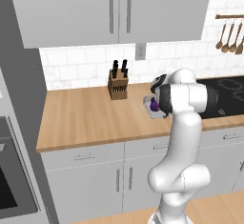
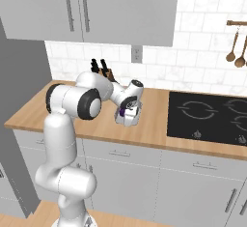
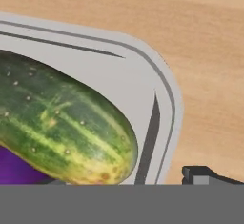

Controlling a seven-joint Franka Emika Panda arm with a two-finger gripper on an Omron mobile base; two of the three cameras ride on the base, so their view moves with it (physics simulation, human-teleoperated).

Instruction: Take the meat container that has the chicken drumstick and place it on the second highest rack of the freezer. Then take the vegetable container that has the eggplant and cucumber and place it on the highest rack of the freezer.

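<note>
Item: vegetable container (image 3: 157, 75) with cucumber (image 3: 57, 123) and eggplant (image 3: 14, 170), on counter (image 1: 86, 118). Gripper (image 2: 129, 109) over rim, jaw state indiscernible. We should seat the fingers astride the wall before lifting.

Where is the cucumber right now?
The cucumber lies in the grey container on the wooden counter, touching the purple eggplant, left of the stovetop.
</note>
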